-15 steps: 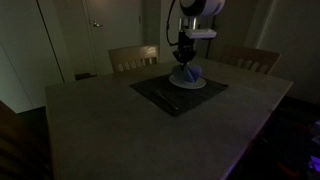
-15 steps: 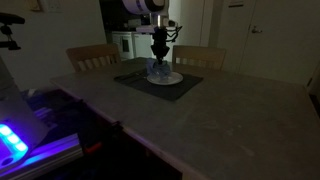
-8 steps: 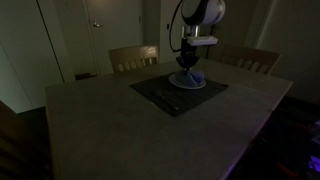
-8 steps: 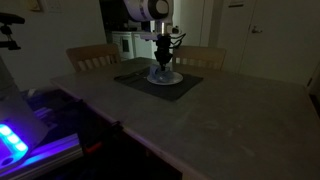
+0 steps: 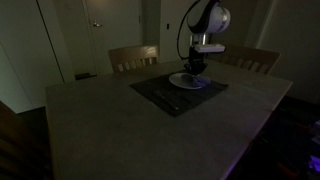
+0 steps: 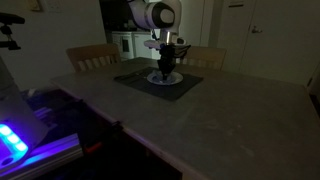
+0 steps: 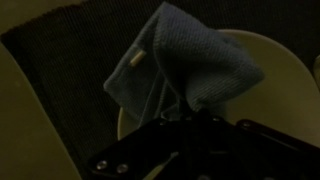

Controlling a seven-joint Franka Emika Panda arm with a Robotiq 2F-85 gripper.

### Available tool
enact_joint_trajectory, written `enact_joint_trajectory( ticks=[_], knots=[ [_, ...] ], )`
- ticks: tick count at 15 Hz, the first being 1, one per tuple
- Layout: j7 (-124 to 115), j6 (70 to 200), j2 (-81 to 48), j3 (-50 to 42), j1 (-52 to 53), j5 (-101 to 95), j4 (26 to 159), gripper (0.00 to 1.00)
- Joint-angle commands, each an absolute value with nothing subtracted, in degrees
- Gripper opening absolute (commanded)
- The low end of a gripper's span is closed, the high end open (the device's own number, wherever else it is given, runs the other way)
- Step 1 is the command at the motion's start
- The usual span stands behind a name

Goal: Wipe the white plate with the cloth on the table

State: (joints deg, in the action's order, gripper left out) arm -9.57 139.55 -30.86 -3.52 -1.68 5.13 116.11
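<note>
Pincer (image 7: 186,118): dim, fingertips lost in shadow, body cut off at frame edge; clenched on cloth (image 7: 185,62).
Cloth: bunched, blue-grey, resting on white plate (image 7: 285,70), hiding part of its rim.
Placemat (image 7: 60,60): dark, under plate, on table (image 5: 120,130).
Chairs (image 5: 133,57): two, beyond table's far edge.
</note>
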Motion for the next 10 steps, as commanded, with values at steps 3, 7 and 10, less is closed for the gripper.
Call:
enact_joint_trajectory(
  ticks=[3,7,10],
  knots=[
    [-16.2,141.9,-31.8,-5.4,-1.5,6.5,116.1,0.02],
    [-25.2,143.7,-32.9,-6.8,-0.2,7.0,114.3,0.02],
    [-29.8,143.6,-34.3,-6.8,0.0,8.3,112.7,0.02]
  ],
)
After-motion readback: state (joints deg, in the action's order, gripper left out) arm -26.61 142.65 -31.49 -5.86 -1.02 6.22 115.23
